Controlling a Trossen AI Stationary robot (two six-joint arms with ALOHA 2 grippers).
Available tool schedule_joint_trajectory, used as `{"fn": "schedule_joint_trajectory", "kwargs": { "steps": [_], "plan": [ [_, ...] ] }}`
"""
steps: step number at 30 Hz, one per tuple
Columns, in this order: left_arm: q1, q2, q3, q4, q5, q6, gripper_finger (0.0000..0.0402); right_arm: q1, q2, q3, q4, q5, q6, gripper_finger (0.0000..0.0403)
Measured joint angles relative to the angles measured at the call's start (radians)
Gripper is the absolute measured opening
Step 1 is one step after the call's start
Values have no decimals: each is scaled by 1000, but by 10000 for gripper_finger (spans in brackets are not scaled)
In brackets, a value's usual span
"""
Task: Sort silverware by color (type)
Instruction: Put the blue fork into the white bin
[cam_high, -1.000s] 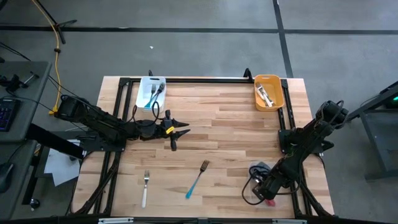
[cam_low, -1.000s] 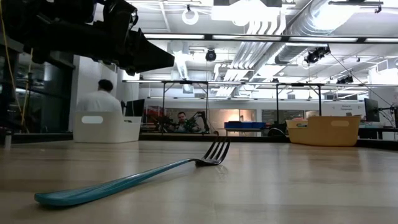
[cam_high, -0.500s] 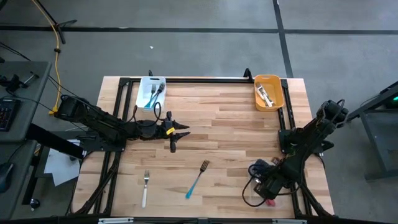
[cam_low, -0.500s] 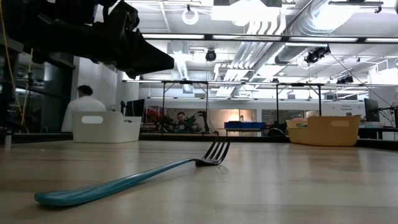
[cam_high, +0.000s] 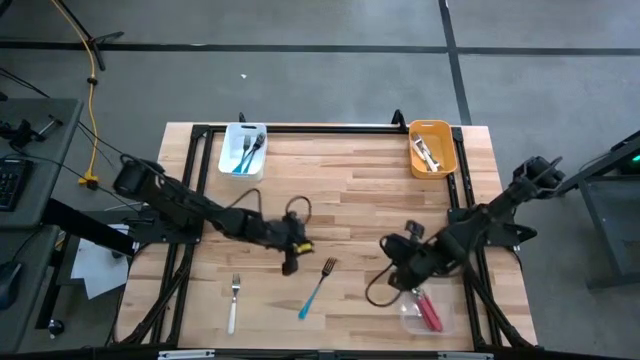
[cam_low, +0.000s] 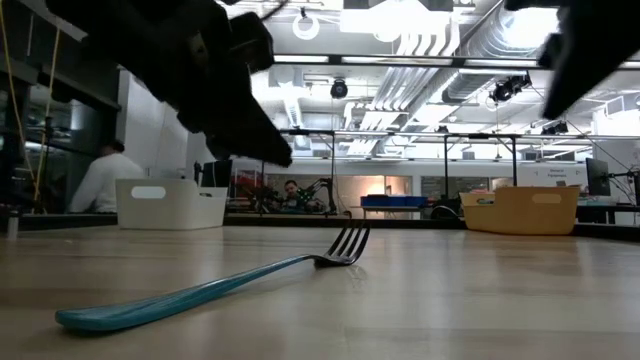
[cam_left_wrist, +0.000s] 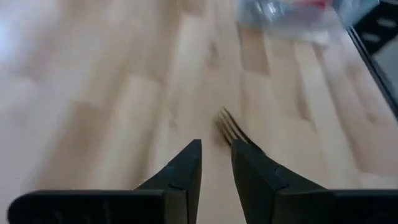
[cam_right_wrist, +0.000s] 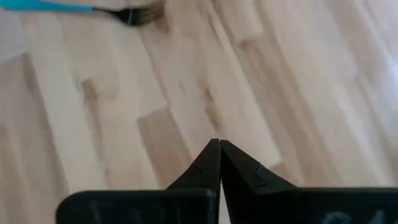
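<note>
teal fork (cam_low: 200, 290) fills low view; wrist views show left gripper (cam_high: 291, 262) parted, right gripper (cam_high: 392, 246) clenched empty.

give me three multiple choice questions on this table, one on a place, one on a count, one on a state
1. Where is the white bin?
A. far left of the table
B. near right corner
C. table's middle

2. How many forks lie loose on the tabletop?
A. one
B. two
C. five

3. How do the right gripper's fingers stand?
A. wide apart
B. shut with nothing between
C. shut on a fork

Answers:
1. A, opposite the orange bin.
2. B, the teal fork and the white-handled fork.
3. B, the tips meet over bare wood.
</note>
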Motion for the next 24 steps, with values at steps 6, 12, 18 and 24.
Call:
{"fn": "schedule_joint_trajectory", "kwargs": {
  "steps": [6, 12, 18, 24],
  "plan": [
    [-72, 124, 131, -139, 70, -150, 112, -112, 0, 0, 124, 6, -255, 1],
    [-125, 213, 238, -264, 5, -174, 155, -183, 0, 0, 226, 5, -429, 1],
    [-151, 267, 312, -323, -58, -221, 172, -212, 0, -1, 269, 5, -494, 0],
    [-178, 274, 335, -381, -117, -254, 173, -217, 0, -1, 282, 37, -507, 0]
  ]
}}
